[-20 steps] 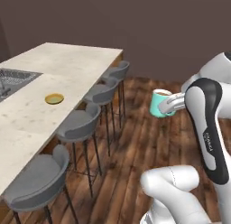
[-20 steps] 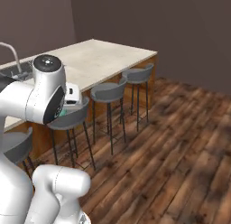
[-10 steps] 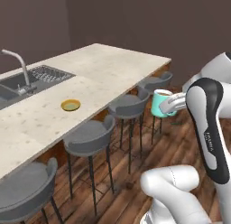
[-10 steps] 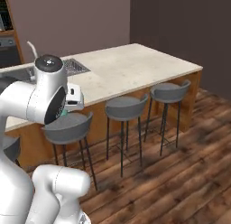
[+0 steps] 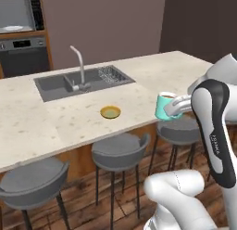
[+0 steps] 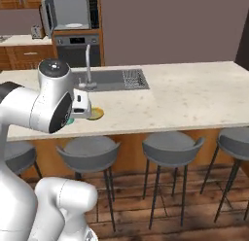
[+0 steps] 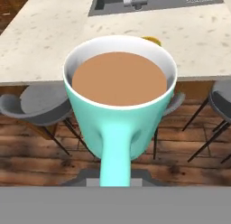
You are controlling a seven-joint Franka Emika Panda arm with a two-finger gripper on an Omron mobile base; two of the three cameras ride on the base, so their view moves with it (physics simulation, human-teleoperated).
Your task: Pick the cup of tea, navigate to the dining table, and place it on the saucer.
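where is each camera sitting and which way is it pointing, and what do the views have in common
Left base view: behind the arm on its left, looking forward and down at the dining table, sink and saucer; the white arm rises at the lower right, carrying the cup of tea.
Right base view: behind on the right, facing the same table; the arm rises at the lower left.
Hand view: on the hand, looking along the cup's handle into the tea.
Shared: all three show the table, sink, stools and saucer.

Saucer (image 7: 151,39) mostly hidden behind cup of tea (image 7: 121,105); handle base cut off.
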